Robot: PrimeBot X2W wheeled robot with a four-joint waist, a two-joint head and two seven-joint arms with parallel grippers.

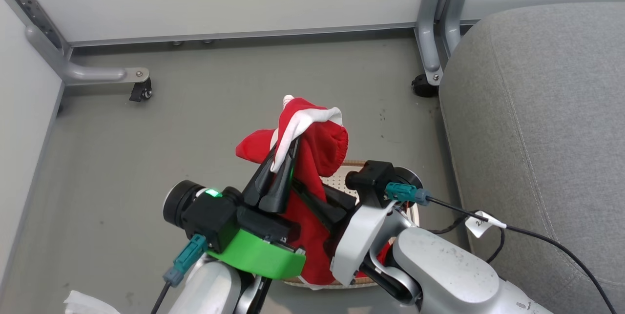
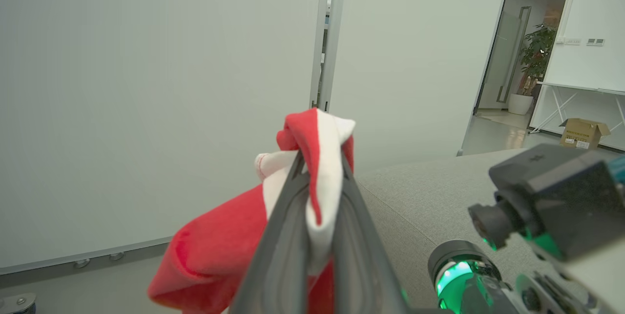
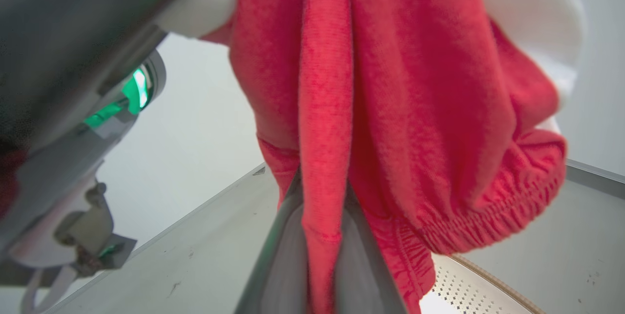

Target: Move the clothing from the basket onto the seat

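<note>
While hanging cloth, left gripper: long dark fingers pinched together on the white trim of a red fabric garment.
Right gripper: clamped on a red fold lower down, just beside the left.
Step, as judged: let go with the left gripper; hold the right grip firm, keep both arms still.
Garment: bunched, raised, draped below both grippers.
Cream perforated plastic basket with brown rim: directly underneath, mostly hidden.
Large grey upholstered seat: near, to the right.
</note>
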